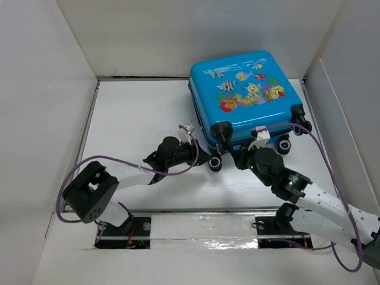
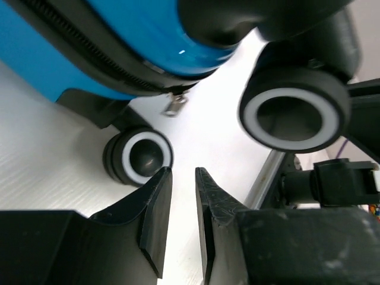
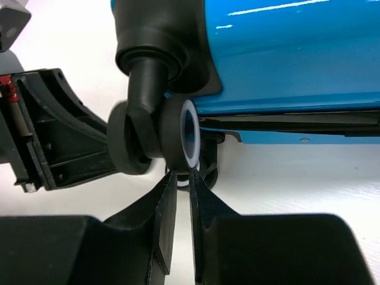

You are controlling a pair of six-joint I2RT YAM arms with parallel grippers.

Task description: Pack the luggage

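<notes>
Luggage (image 1: 246, 89), one piece, lies flat and closed at the far right of the white table (image 1: 136, 113), its wheeled end toward the two arms. The shell is glossy bright-blue hard plastic with rounded corners, printed with several striped and yellow fish over red and green coral. Four wheels (image 1: 215, 164) show in the top view, each a black disc with a white ring, on a black stem. A black toothed zipper (image 2: 89, 44) runs along the seam, with one small metal pull (image 2: 174, 105) hanging near a wheel. The left gripper (image 2: 184, 172) is partly closed, its two matte black fingers parted by a narrow empty slit just short of a wheel. The right gripper (image 3: 181, 177) has its tips at a wheel's lower rim; whether it grasps anything I cannot tell.
</notes>
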